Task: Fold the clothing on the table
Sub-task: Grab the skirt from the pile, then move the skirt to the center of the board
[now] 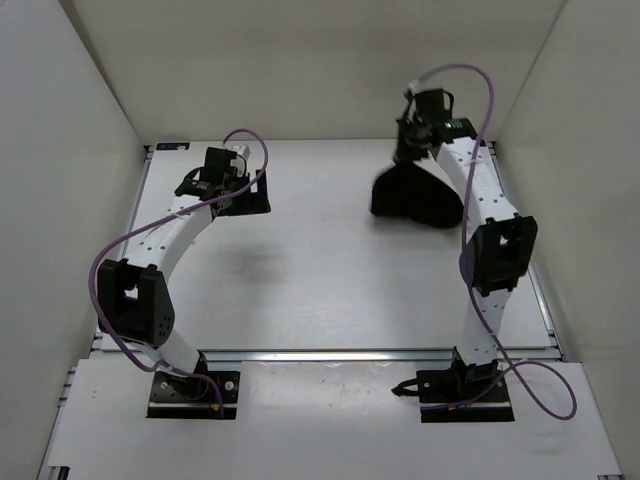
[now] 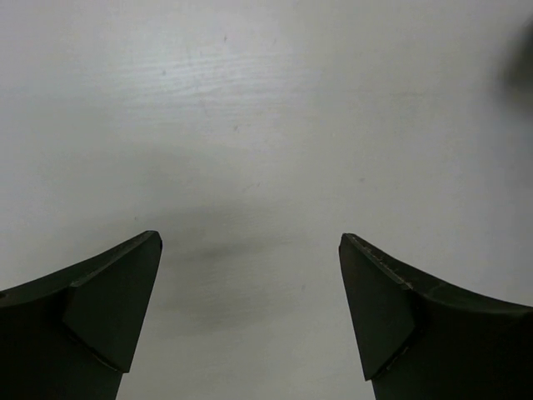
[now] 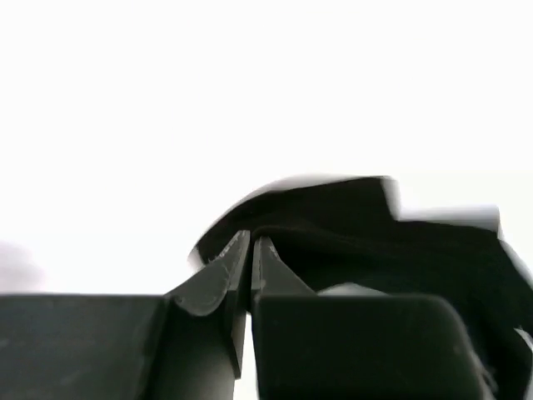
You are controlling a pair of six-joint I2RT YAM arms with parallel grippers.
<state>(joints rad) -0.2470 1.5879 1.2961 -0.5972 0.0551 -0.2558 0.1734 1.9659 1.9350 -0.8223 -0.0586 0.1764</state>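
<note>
The black clothing (image 1: 415,200) hangs in the air above the back right of the white table (image 1: 320,280). My right gripper (image 1: 410,150) holds it by its far edge. In the right wrist view the right gripper (image 3: 251,242) is shut, with a fold of the clothing (image 3: 375,242) pinched at its tips and spreading to the right behind them. My left gripper (image 1: 245,200) is at the back left, well apart from the clothing. Seen from the left wrist, the left gripper (image 2: 250,242) is wide open over the bare table (image 2: 250,125), with nothing between its fingers.
White upright walls (image 1: 60,150) close the table in on the left, back and right. A silver rail (image 1: 330,355) runs along the front edge, with the black base plates (image 1: 195,392) of both arms just before it.
</note>
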